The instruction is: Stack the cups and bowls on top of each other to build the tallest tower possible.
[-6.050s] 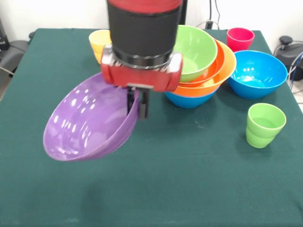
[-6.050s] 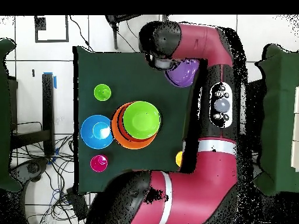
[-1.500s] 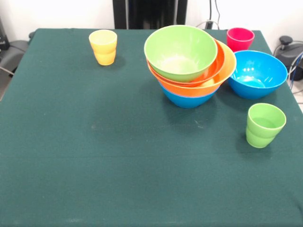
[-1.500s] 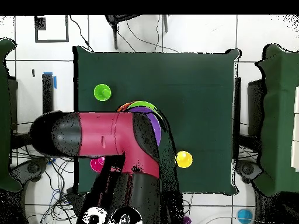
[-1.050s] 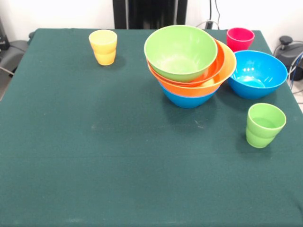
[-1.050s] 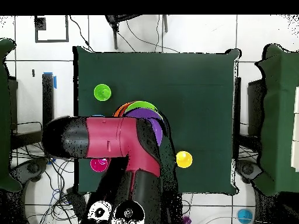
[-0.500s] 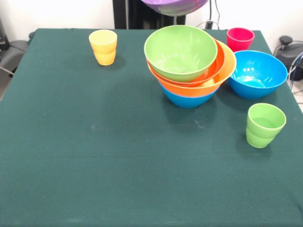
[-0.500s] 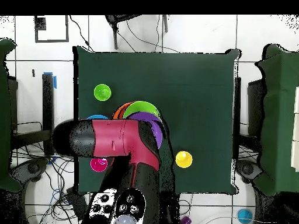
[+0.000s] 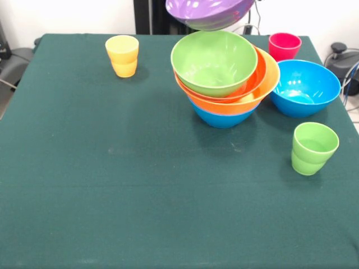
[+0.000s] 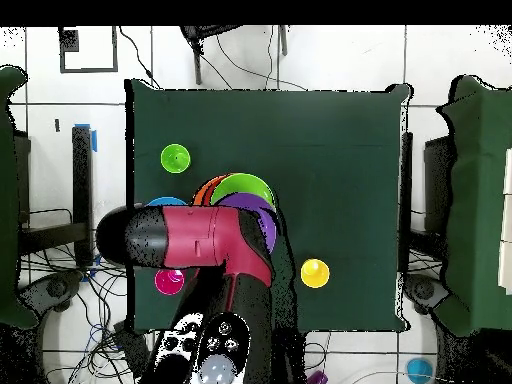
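— Where is the arm?

— The red and black arm [image 10: 195,245] lies level over the tower [image 9: 224,78], reaching in from the robot's side of the table [image 9: 112,185]. In the overhead view its black elbow sits beside the tower, above the single blue bowl [image 9: 305,87], and the red link covers most of the pile. The front view shows none of the arm.

— And the claw?

— Hidden under the arm. I cannot tell whether it is wide, narrow or clamped on anything.

— The purple bowl?

— The purple bowl [image 9: 210,12] hangs in the air just above the tower, on its far side, rim tilted, clear of the lime green bowl [image 9: 213,61] below. What carries it is out of sight.

— Describe the tower.

— Lime green bowl on top, orange-red bowl [image 9: 259,70] under it, then the yellow-orange bowl [image 9: 238,103], a blue one lowest. It leans.

— The cups?

— All standing alone, apart from the tower: the yellow cup [image 9: 122,55] well off on the side away from the single blue bowl, the red-pink cup [image 9: 284,46] behind that bowl, the light green cup [image 9: 313,148] in front of it.
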Controlling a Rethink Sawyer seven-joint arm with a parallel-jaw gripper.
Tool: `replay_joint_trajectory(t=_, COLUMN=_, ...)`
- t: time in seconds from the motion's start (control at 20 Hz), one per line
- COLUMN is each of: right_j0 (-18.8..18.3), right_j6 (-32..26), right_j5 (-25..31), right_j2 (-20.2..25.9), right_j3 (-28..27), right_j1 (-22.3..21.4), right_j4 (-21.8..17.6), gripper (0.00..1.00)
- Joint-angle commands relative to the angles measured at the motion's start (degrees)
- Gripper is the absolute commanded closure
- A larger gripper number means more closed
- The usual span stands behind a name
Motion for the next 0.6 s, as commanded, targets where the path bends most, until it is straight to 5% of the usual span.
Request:
replay_joint_trajectory(t=0.05, right_j0=0.40, right_j6=9.94, right_j5=-5.08, right_j2=3.51, right_j3=5.10, right_j1=3.21, right_j4=1.20, gripper=1.00)
replay_joint_trajectory(t=0.6, right_j0=0.85, right_j6=10.73, right_j5=-9.26, right_j2=2.68, right_j3=7.08, right_j1=5.20, right_j4=0.51, gripper=1.00)
